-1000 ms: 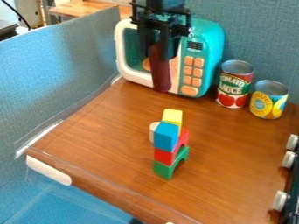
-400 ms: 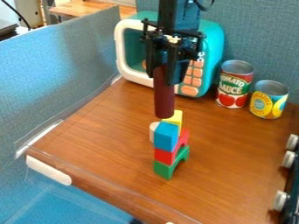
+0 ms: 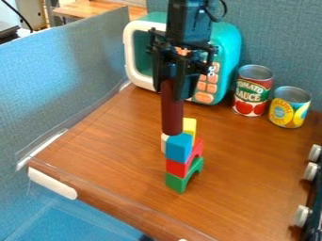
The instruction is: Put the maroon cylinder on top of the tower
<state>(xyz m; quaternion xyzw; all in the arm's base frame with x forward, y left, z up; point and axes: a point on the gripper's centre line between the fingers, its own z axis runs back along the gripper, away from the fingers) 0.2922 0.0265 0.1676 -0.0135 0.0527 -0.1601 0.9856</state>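
"Above the wooden worktop [image 3: 113, 155], in the camera view, what's changed?"

"The gripper [image 3: 178, 87] has brought the maroon cylinder [image 3: 172, 115] down from in front of the toy microwave [image 3: 140, 77]. It now hangs upright, its lower end at the back-left edge of the blue cube [image 3: 179, 148] in view. The tower stands as it did, the cube and yellow block [image 3: 189, 126] above the red arch [image 3: 182, 167] and green arch [image 3: 177, 182]."

"So it's nearly placed?"

"Close, I'd judge, but contact isn't clear. It probably needs centring before release; a nudge could topple the stack."

"And the jaws?"

"Closed round its upper end, parted about its width."

"Containers?"

"Both cans, red-labelled [image 3: 252, 96] and yellow-labelled [image 3: 290, 108], show metal tops, contents hidden. I can't tell what the microwave holds."
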